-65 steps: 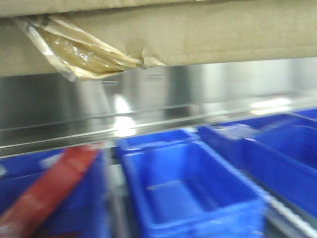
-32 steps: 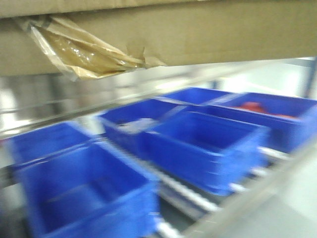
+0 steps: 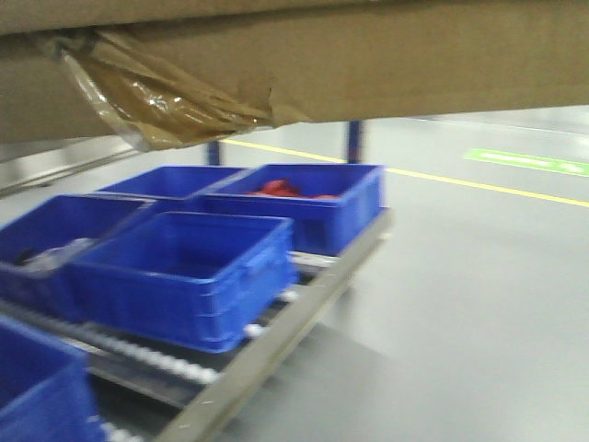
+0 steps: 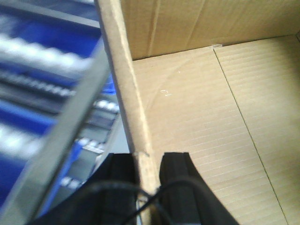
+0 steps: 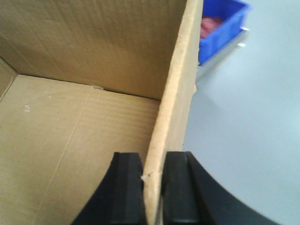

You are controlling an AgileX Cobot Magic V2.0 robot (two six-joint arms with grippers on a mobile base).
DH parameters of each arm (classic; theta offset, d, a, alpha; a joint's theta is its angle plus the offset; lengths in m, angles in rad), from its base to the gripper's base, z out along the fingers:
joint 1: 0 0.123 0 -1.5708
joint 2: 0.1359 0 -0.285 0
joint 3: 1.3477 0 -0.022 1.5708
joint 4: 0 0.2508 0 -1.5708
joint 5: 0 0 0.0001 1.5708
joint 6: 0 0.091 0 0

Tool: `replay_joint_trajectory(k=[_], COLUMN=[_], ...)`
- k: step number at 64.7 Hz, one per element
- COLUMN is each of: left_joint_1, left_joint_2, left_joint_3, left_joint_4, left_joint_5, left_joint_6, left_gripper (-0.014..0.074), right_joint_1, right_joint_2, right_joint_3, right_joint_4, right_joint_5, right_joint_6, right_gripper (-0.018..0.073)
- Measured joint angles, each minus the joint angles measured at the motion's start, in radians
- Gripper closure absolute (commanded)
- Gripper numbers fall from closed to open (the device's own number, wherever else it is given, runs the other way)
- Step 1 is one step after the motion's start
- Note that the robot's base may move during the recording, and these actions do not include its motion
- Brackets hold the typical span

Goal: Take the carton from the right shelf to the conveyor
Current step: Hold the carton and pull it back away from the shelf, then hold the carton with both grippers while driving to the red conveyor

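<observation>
The carton (image 3: 386,55), a wide brown cardboard box, fills the top of the front view, with a ragged tuft of yellowish tape (image 3: 156,101) at its lower seam. It hangs in the air between my two arms. My left gripper (image 4: 149,157) is shut on the carton's (image 4: 197,108) left wall, one black pad on each side. My right gripper (image 5: 153,157) is shut on the right wall of the carton (image 5: 84,126) in the same way. The box is empty inside. A sliver of the shelf's shiny steel rail (image 3: 46,168) shows at far left. The conveyor is in view at lower left.
Several blue plastic bins (image 3: 184,267) sit on a roller rack (image 3: 276,331) below the carton; the far one (image 3: 322,207) holds something red. Grey floor (image 3: 460,304) spreads to the right, crossed by a yellow line (image 3: 442,180) and a green marking (image 3: 525,161).
The front view has swung: the steel rail and blue bins slid left, and the floor came in at right. The carton keeps its place at the top.
</observation>
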Motion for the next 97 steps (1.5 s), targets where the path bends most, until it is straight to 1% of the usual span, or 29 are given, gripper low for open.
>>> replay_joint_trajectory(k=[97], left_joint_1=[0.0], left_joint_2=[0.0], left_joint_3=[0.0], left_joint_4=[0.002], left_joint_5=[-0.001], left_joint_6=[0.0], left_gripper=[0.0615], right_joint_1=[0.0], right_joint_2=[-0.001], right_joint_3=[0.0], right_joint_4=[0.0], right_joint_5=[0.0], right_joint_6=[0.0], right_gripper=[0.0629])
